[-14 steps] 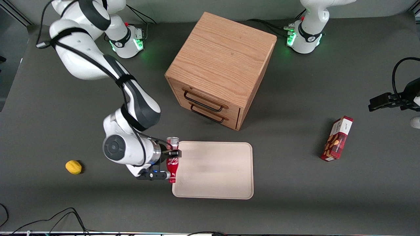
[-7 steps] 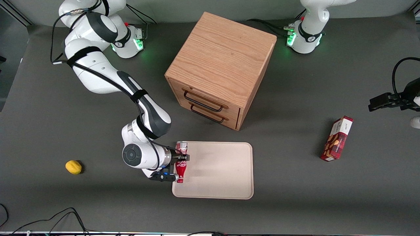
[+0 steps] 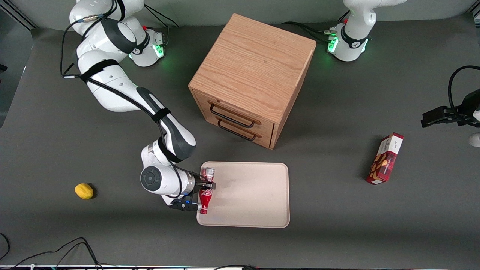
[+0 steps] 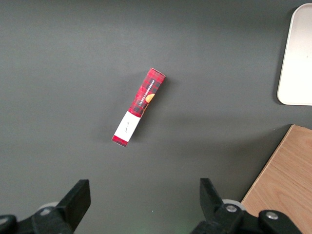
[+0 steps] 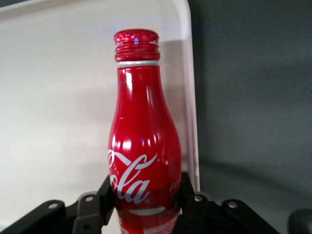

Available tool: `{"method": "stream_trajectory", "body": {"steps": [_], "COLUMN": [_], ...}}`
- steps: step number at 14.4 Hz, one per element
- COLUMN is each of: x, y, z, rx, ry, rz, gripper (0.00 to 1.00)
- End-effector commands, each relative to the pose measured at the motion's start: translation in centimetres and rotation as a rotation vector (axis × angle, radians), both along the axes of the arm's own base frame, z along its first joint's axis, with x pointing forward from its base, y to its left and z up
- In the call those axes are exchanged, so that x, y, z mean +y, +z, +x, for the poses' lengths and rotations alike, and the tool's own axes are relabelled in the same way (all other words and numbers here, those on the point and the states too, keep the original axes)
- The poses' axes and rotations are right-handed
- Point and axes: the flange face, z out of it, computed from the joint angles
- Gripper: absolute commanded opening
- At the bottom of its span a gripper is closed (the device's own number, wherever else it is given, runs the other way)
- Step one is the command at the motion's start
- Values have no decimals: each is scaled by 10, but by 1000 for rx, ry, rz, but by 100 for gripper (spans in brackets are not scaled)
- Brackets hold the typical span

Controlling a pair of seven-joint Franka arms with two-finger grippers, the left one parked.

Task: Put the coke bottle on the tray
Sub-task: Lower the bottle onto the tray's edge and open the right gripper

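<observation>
My right gripper (image 3: 204, 187) is shut on the coke bottle (image 3: 206, 190), a slim red bottle with white script lettering. It holds the bottle lying flat, silvery base toward the cabinet and red cap toward the front camera, over the tray's edge at the working arm's end. The cream-beige tray (image 3: 251, 195) lies on the table in front of the cabinet's drawers. In the right wrist view the black fingers (image 5: 187, 192) clamp the bottle's (image 5: 144, 146) lower body, with the tray (image 5: 53, 97) under it and its rim beside the bottle.
A wooden two-drawer cabinet (image 3: 251, 78) stands farther from the front camera than the tray. A red snack box (image 3: 385, 158) lies toward the parked arm's end, also in the left wrist view (image 4: 140, 106). A yellow lemon (image 3: 84, 191) lies toward the working arm's end.
My gripper has lowered the bottle over the tray's edge; in the last half second it shifted only slightly.
</observation>
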Motion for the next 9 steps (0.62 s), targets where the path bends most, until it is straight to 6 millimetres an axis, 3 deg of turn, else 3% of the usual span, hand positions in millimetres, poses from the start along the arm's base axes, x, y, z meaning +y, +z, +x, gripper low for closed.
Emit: {"method": "stream_trajectory", "body": {"steps": [1, 6, 9], "x": [6, 10, 6], "y": [8, 4, -10], "z": [6, 2, 1], "rx": [-27, -29, -27], "ry": [-11, 5, 11], "rz": [-2, -22, -47], "gripper": [99, 100, 100]}}
